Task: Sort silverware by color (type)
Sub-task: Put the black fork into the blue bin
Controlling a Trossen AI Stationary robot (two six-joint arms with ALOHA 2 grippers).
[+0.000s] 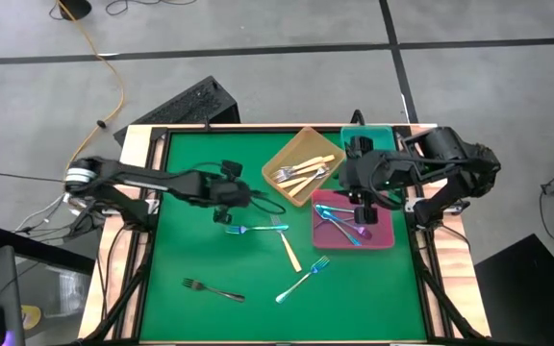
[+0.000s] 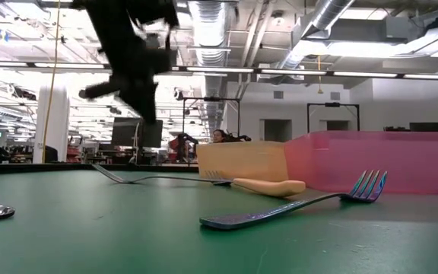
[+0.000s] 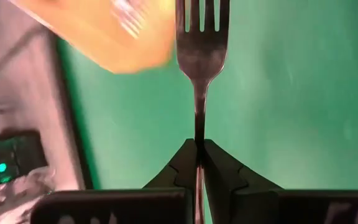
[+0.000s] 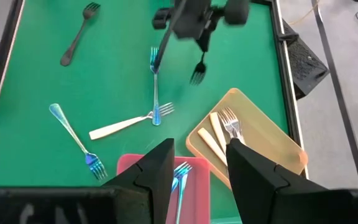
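My left gripper (image 3: 199, 144) is over the middle of the green mat (image 1: 190, 250), shut on a black fork (image 3: 202, 37). My right gripper (image 4: 201, 152) hovers open above the pink tray (image 1: 383, 235), which holds blue-teal forks (image 1: 339, 223). The orange tray (image 1: 291, 149) holds cream-handled forks (image 1: 306, 173). Flat on the mat lie two blue-teal forks (image 1: 248, 231) (image 1: 301, 279), one cream-handled fork (image 1: 289, 248) and one black fork (image 1: 212, 288). The right arm partly hides a teal tray (image 1: 378, 135). My left gripper pinches the black fork's handle (image 3: 199, 124) between its two fingers. The fork runs along the fingers, with its tines (image 3: 202, 18) pointing away from the gripper toward the orange tray. It is lifted clear of the mat (image 4: 197, 71).
The three trays sit close together at the far right of the mat. The black frame (image 1: 140, 240) borders the mat. A black box lies on the floor beyond the far edge. The near left part of the mat has only the black fork on it.
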